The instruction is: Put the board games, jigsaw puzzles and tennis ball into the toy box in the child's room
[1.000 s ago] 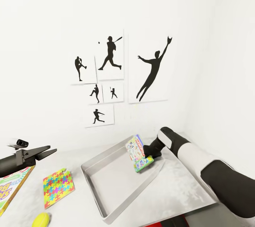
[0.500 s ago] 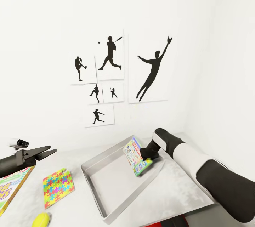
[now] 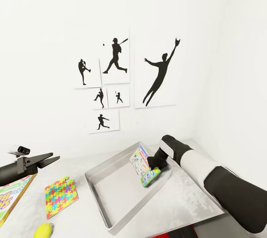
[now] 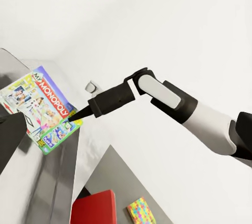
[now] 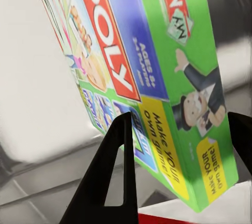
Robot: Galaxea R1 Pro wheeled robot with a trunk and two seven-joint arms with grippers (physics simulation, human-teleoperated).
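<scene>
**Monopoly box lowered over toy box**

Since 1.0 s ago, right gripper (image 3: pixel 154 164) has come down w/ the Monopoly box (image 3: pixel 145 166), now tilted on edge over the toy box (image 3: pixel 107 188), near its right rim. Box: white-red-green print, reads "MY MONOPOLY", "AGES 8+", "Make YOUR own game!". Right fingers (image 5: pixel 113 174) clamp its edge. Left gripper (image 3: pixel 46 160) parted, holding nothing, over table's (image 3: pixel 185 193) left end.

White wall (image 3: pixel 44 15) with baseball silhouette prints (image 3: pixel 115 61)
</scene>
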